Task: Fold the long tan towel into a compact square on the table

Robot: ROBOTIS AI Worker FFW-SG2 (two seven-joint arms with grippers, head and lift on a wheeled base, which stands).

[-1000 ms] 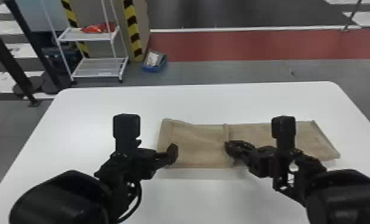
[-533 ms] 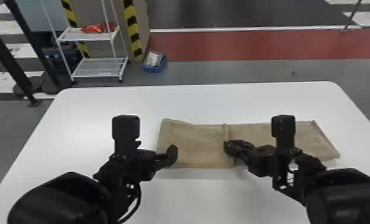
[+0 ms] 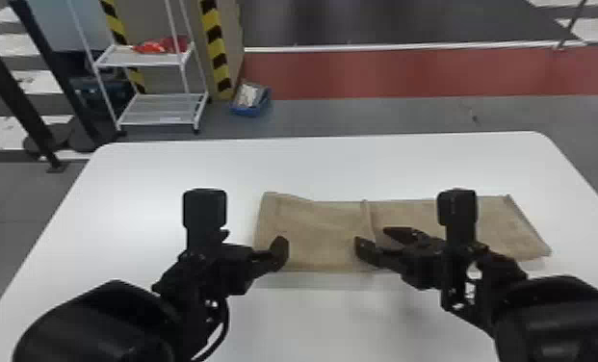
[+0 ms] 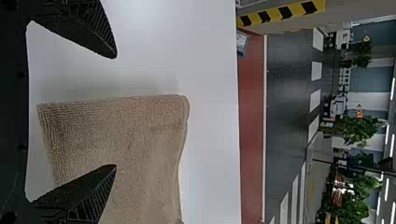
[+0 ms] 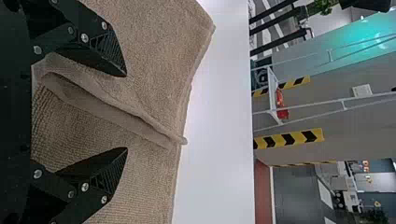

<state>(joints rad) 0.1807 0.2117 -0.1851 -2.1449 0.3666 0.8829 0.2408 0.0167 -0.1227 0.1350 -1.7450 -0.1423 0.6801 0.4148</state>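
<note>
"What place is this?"
"Looks like a workshop or lab: in head view, rack (image 3: pixel 138 58) at ten o'clock, striped tape (image 3: pixel 215 46) at eleven, red floor strip (image 3: pixel 384 72) at one."

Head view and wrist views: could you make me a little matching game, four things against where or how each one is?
1. tan towel
2. left gripper
3. right gripper
4. blue bin

A. open, at the towel's crosswise ridge
B. on the floor
C. lying on the white table
D. open, at the towel's left end

Pairs: 1-C, 2-D, 3-A, 4-B
</note>
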